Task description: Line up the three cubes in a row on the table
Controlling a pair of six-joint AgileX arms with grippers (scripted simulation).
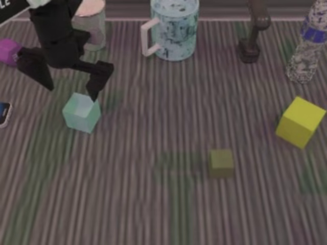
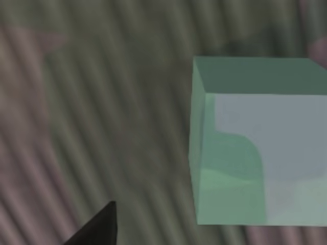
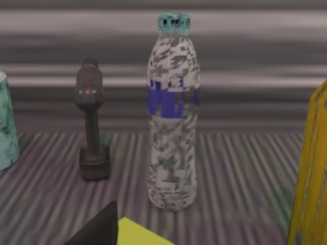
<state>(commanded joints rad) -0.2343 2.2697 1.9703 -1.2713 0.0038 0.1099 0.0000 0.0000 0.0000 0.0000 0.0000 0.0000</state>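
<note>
My left gripper: fingers spread apart above the pale mint-teal cube
My right gripper: can't tell its state

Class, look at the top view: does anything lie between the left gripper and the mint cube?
No. The left gripper hangs open directly over the mint cube, one finger at its far edge; nothing visible lies between them.

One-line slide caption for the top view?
Open left gripper poised above pale mint-teal cube; bright yellow cube and small olive-green cube sit apart.
</note>
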